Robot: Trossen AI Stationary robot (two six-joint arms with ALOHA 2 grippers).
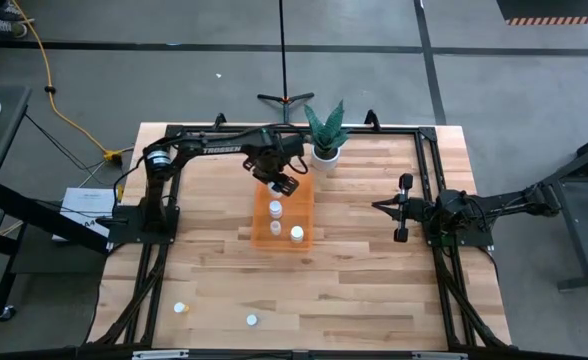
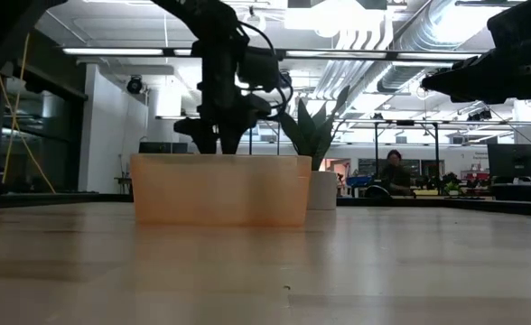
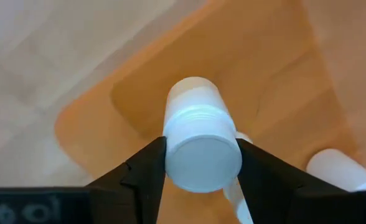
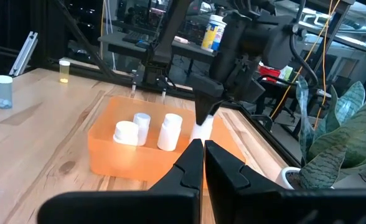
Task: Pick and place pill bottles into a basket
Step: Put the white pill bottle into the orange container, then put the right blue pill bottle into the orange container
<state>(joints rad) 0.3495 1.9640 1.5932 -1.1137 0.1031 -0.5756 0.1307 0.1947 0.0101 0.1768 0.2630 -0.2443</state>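
Workshop table: left gripper point(image 3: 200, 168) pinches a pill bottle point(image 3: 198, 140) over the basket's point(image 1: 306, 238) 12 o'clock end, right gripper point(image 4: 204, 163) closed empty at 3 o'clock; a careless release risks toppling bottles point(image 4: 168, 132) inside.

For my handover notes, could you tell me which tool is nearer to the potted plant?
Left. The left tool hangs over the basket's far end, just beside the potted plant, shut on a pill bottle. The right tool waits farther off, toward the table's right side.

Even overhead lighting is seen; the surface point(image 2: 265, 271) is blurred in the foreground, arms silhouetted against bright ceiling strips point(image 2: 139, 51).
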